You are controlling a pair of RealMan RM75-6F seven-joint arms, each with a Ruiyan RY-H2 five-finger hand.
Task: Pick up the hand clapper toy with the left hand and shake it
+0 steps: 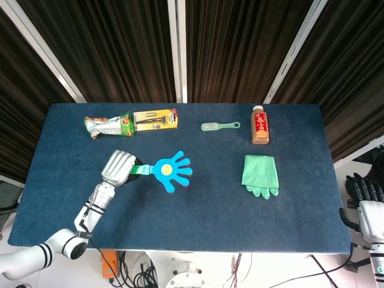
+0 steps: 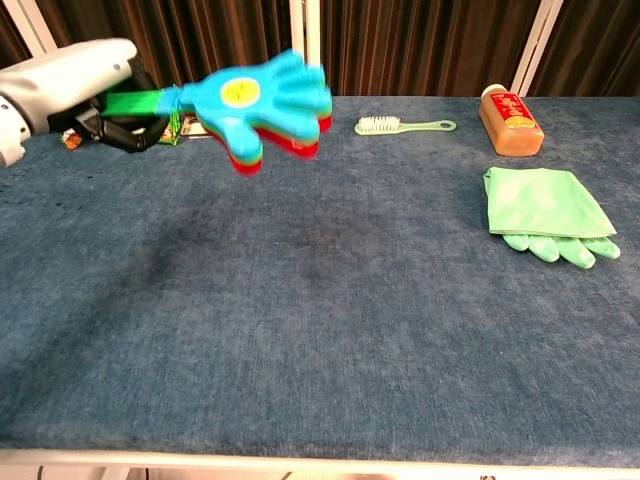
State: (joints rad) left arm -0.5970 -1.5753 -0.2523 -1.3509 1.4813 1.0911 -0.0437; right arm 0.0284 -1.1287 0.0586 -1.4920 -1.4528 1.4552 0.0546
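Observation:
My left hand [image 1: 117,165] [image 2: 90,85] grips the green handle of the hand clapper toy [image 1: 171,170] [image 2: 262,103] and holds it above the left part of the table. The toy's blue hand-shaped blade lies nearly flat and points right, with red and green blades showing beneath it in the chest view. My right hand [image 1: 363,191] hangs off the table's right edge, low at the right of the head view, holding nothing; how its fingers lie is unclear.
On the blue table [image 1: 198,222] lie a snack packet [image 1: 107,125], a packaged razor [image 1: 155,119], a green brush [image 1: 219,126] [image 2: 403,125], an orange bottle [image 1: 260,125] [image 2: 510,120] and a green glove [image 1: 261,174] [image 2: 546,212].

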